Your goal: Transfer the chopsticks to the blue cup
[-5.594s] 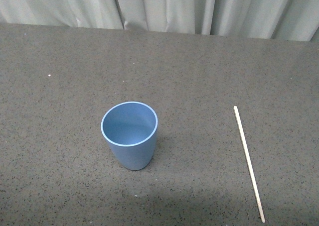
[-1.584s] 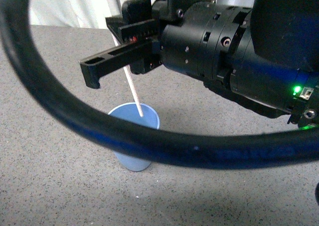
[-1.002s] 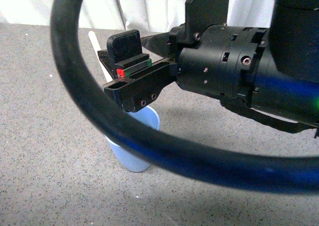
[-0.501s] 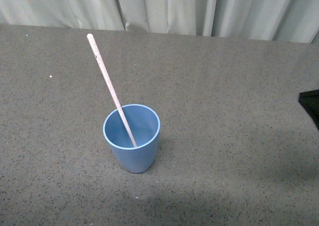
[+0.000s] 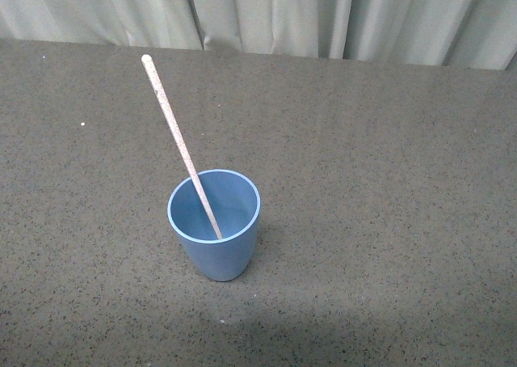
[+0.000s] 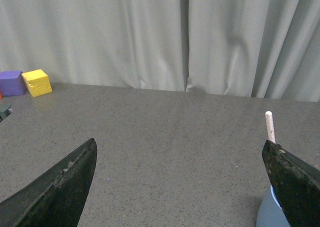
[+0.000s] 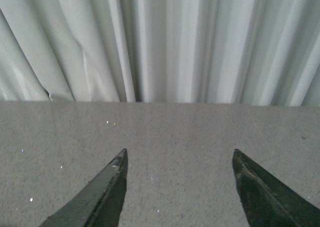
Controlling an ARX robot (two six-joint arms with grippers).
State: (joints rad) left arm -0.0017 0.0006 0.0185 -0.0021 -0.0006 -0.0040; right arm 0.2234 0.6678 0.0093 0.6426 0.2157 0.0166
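The blue cup stands upright near the middle of the grey table. The chopstick, a pale speckled stick, stands in it, lower end inside the cup, leaning up and to the far left over the rim. Neither arm shows in the front view. In the left wrist view my left gripper is open and empty over bare table; the chopstick's top and a bit of the cup show beside one fingertip. In the right wrist view my right gripper is open and empty, facing the curtain.
A pale curtain hangs along the table's far edge. A yellow block and a purple block sit at the back of the table in the left wrist view.
The right arm, which filled the front view and let the chopstick go into the cup, has drawn back out of view to the right. The chopstick stays leaning in the cup.
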